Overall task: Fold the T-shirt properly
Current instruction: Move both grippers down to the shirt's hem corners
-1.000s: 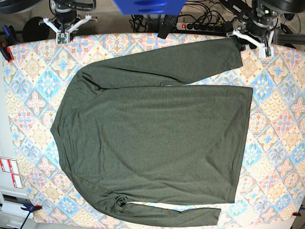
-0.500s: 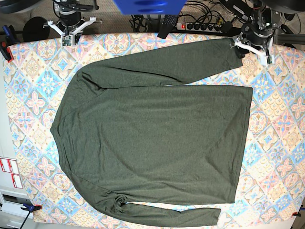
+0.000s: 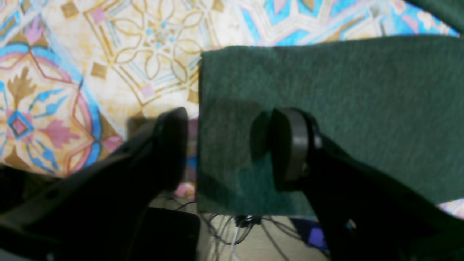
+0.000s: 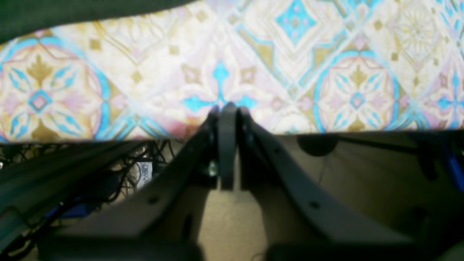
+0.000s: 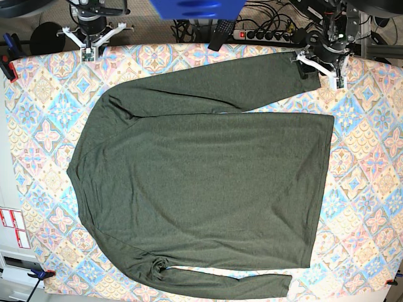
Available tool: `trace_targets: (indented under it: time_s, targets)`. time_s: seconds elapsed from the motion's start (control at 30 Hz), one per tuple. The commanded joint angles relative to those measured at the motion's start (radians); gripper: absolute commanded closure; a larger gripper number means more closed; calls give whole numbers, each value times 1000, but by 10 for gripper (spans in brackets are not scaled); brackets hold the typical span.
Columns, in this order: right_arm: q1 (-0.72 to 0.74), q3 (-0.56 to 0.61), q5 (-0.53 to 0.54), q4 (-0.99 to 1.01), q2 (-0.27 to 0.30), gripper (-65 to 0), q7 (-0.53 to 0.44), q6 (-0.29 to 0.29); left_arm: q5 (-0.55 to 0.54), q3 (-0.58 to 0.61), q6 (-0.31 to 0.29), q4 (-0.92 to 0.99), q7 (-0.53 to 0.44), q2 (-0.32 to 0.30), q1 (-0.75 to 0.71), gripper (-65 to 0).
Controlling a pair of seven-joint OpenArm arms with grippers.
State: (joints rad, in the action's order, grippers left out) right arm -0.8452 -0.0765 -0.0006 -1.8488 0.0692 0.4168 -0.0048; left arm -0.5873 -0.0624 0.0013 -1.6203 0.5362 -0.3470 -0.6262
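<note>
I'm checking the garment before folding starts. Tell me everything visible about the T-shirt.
The T-shirt is plain dark olive, heathered thin knit with long sleeves. It lies flat, spread across the patterned table, one sleeve along each long edge. The far sleeve's cuff reaches the table's edge, between the open left gripper fingers.

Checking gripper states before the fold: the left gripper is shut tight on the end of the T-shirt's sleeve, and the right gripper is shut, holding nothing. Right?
Not quite. The left wrist view shows the left gripper open, jaws straddling the T-shirt sleeve end. The right gripper is shut and empty, as you said.
</note>
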Motion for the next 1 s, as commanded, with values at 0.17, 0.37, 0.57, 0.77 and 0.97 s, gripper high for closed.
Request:
trace_targets:
  time_s: [0.17, 0.37, 0.57, 0.77, 0.97]
  targets:
    - [16, -4, -3, -16, 4, 0, -22, -2, -38, 32, -28, 2, 54, 2, -7, -175]
    - [60, -4, -3, -16, 4, 0, -22, -2, -124, 26, -42, 2, 54, -4, -4, -126]
    - [96, -3, 0, -13, 4, 0, -20, -2, -130, 25, -122, 2, 54, -4, -4, 0]
    - [180, -3, 0, -15, 4, -1, 115, 1, -130, -1, -123, 2, 52, -1, -5, 0]
    - [277, 17, 3, -9, 4, -103, 182, 2, -130, -47, -123, 2, 52, 1, -8, 0]
